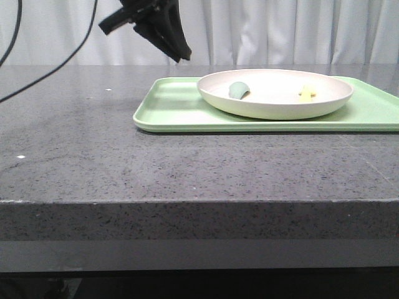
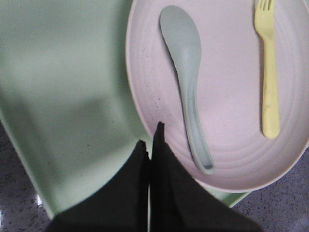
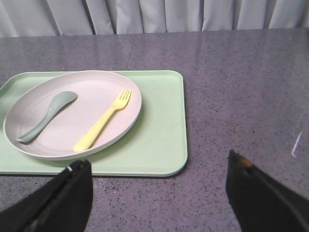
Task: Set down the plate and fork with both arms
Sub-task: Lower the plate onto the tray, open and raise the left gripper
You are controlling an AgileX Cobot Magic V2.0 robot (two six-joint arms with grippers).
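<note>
While both arms hang clear of the load, I read the layout first. On the stone table (image 1: 93,162) sits a light green tray (image 1: 181,112), and the plate (image 1: 274,106) rests on it toward its left half as the right wrist camera shows it. Inside the plate lie the yellow fork (image 3: 104,121) and a grey-green spoon (image 3: 46,116), side by side and apart, neither touching the other.

My left gripper (image 2: 153,145) hovers above the tray's left part, just beside the plate's near-left rim; its fingers are pressed together with no gap and nothing between them. My right gripper (image 3: 159,193) hangs over bare table, well on the near side of the tray, its fingers spread wide and empty.

What matters for the next move, I judge, is the fork. It lies in the right half of the plate, so the right arm has the natural claim on it, while the spoon lies between the fork and the left gripper. Its long axis runs diagonally, tines toward the far right, handle end toward the near left by the plate's near rim. I'd expect to turn the right wrist so the spread fingers straddle the handle across that diagonal. The left gripper already sits at the rim, though it would have to part its fingers before taking the plate.
</note>
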